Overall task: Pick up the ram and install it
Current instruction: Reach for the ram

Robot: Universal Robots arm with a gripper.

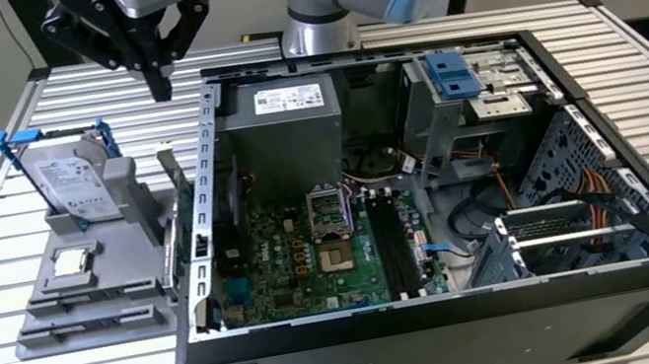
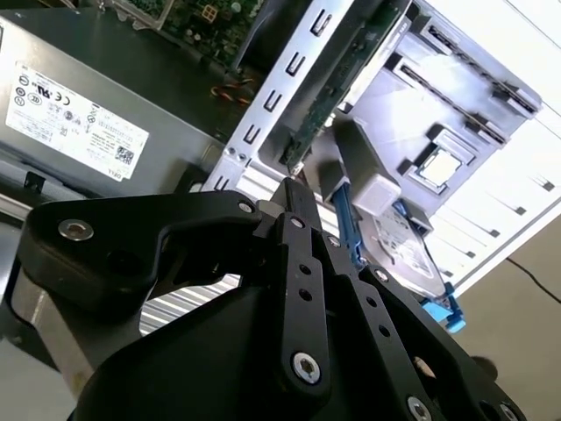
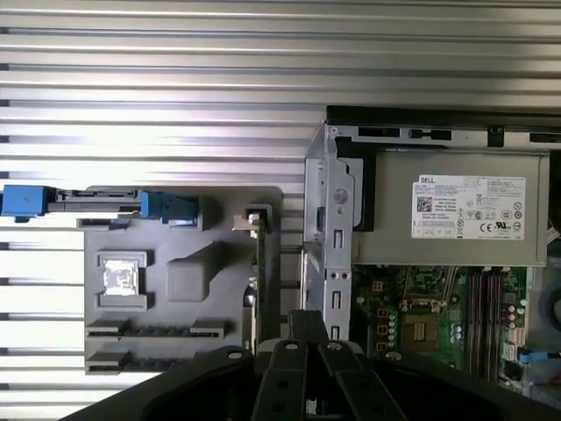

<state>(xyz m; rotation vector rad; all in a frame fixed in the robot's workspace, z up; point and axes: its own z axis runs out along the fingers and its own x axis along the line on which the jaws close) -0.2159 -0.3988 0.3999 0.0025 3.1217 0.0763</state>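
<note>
My claw (image 1: 161, 91) hangs above the table near the back corner of the computer case (image 1: 459, 338), with its two fingers brought together and nothing between them. An expansion card stands on its long edge in the grey holder (image 1: 77, 296), at the side of the holder that is just beside the wall of the case. In the first wrist view I see the card (image 3: 260, 281) edge-on as a thin green line, and my fingertips are near over it.

I judge the ram light and stiff, but also thin and fragile: the chips and the contact edge should not be pressed. The best hold, I think, is on the two flat faces close to the upper edge, around the middle of its length, so it does not tilt. The fingers must first be opened for this
</note>
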